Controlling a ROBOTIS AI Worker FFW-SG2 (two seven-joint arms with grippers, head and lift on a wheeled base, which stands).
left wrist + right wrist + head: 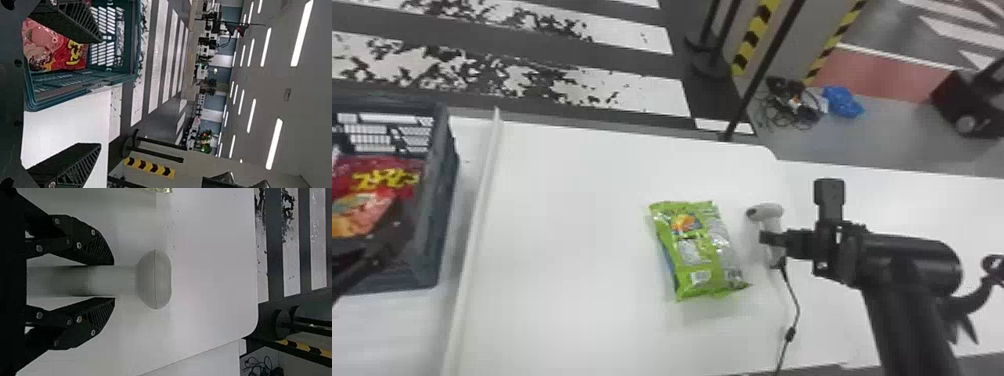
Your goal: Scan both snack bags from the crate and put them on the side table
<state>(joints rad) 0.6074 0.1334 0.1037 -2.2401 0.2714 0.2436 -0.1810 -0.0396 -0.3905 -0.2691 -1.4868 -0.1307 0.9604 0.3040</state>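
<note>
Right gripper (114, 281) clasps scanner (155, 280) handle; lift, then aim squarely at green bag (693, 250) (code faces up) on table (572, 250). Left gripper (100, 91) stands wide at crate (446, 165), where red bag (384, 172) lies.

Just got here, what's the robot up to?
Its right gripper has the scanner by the handle, beside the green snack bag lying on the white table. The left gripper is open at the crate, where a red snack bag lies. Neither bag is gripped.
</note>
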